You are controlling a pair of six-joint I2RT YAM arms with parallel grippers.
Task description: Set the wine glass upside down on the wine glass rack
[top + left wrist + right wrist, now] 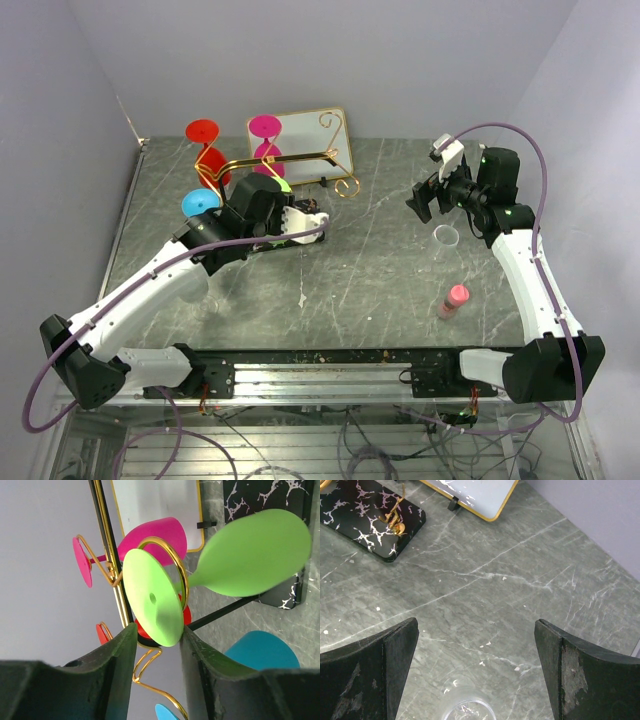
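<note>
The green wine glass [250, 560] hangs upside down, its stem threaded through a gold loop of the wine glass rack [107, 555], and its round foot [150, 600] points toward the camera. My left gripper [157, 640] straddles the lower edge of that foot with its jaws parted. A gap shows on the left side, and the right finger [200, 652] is at the rim. In the top view the left gripper [278, 190] sits at the rack [285, 160], with a sliver of the green glass [283, 184] showing. My right gripper [425, 205] hovers wide open and holds nothing.
Red [205, 135], pink [265, 128] and blue [200, 203] wine glasses hang on the rack. A gold-rimmed white tray [305, 135] stands behind it. A clear cup [447, 236] lies under the right gripper and a pink bottle [454, 299] lies nearer. The rack's black marbled base [365, 515] shows under the left gripper.
</note>
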